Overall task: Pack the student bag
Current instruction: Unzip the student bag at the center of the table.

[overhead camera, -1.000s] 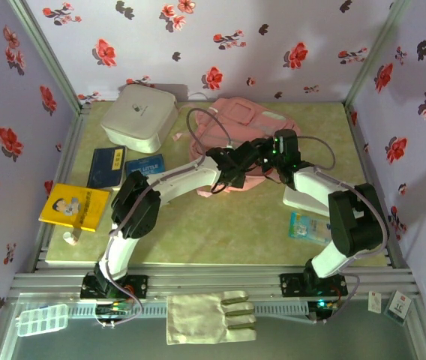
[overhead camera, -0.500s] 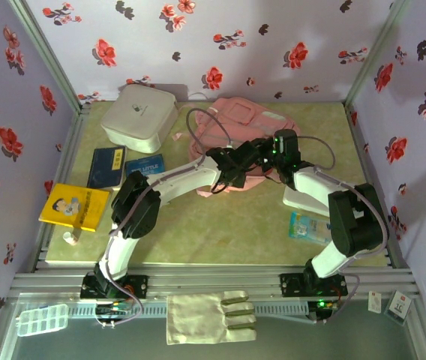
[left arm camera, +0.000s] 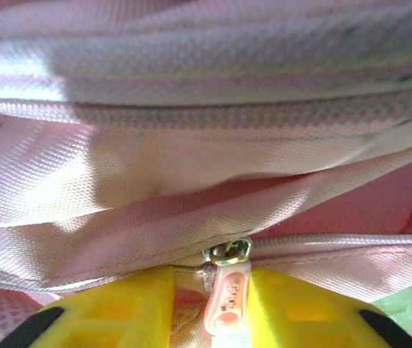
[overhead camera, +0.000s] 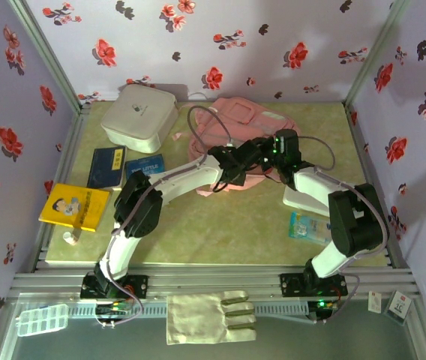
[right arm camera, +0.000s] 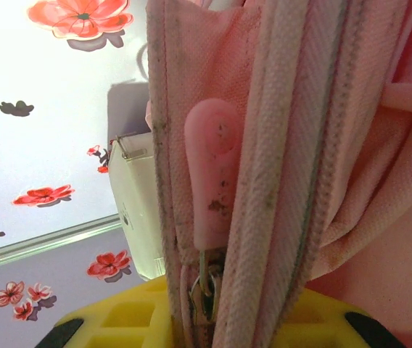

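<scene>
**Floral walls [overhead camera: 160,37], green table [overhead camera: 220,225]: both grippers at a bag's zips**

Toward the back of the table, just right of a white box [overhead camera: 138,116]: pink student bag [overhead camera: 250,120]. Right gripper [right arm camera: 239,290] jaws pinching its zipped edge beside a pink zip pull [right arm camera: 212,174]. Left gripper [left arm camera: 212,279] jaws narrowly spread astride a second zip pull [left arm camera: 224,297], seemingly touching it; firm grip unclear.

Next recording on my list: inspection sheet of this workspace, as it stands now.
Surface: green table, flat, partly covered.
Job's things: student bag at back centre, both arms on it.
Clutter: white box, dark blue book, yellow book on the left; card packet on the right.
Grippers: left gripper straddles a zipper pull, grip unclear; right gripper shut on the bag's zipped edge.
Cables: grey cable loops over the bag.
Surroundings: floral walls; cloth and clear organiser below the front rail.
</scene>
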Available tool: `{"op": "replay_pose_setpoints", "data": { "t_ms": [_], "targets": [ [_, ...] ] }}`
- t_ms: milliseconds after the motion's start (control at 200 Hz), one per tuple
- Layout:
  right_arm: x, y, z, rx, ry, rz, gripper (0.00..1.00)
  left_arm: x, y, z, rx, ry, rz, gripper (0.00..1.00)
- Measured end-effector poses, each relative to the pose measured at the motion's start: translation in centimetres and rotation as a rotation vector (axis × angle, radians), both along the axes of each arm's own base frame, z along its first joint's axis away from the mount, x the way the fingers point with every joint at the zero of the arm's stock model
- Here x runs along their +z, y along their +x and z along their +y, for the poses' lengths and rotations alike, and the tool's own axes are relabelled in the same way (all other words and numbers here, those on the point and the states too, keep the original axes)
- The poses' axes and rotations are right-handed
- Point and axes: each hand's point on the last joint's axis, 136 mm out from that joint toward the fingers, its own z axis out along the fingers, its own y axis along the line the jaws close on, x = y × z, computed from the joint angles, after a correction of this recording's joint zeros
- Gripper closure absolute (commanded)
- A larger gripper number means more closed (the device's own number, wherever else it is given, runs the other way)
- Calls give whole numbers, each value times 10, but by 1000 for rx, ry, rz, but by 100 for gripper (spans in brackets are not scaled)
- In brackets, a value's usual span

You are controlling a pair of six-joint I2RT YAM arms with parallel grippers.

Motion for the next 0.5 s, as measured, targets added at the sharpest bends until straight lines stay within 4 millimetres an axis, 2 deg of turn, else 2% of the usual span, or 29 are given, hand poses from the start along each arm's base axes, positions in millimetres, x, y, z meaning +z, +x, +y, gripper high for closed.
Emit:
{"op": "replay_pose_setpoints", "data": {
  "t_ms": [205,500],
  "targets": [
    [-1,0,-1,-1,-1,2,76,-1,-3,-4,-11,-17,20,84],
    [-2,0,-1,-1,-2,3,76,-2,-3,-5,-15,-41,46,89]
  ]
}}
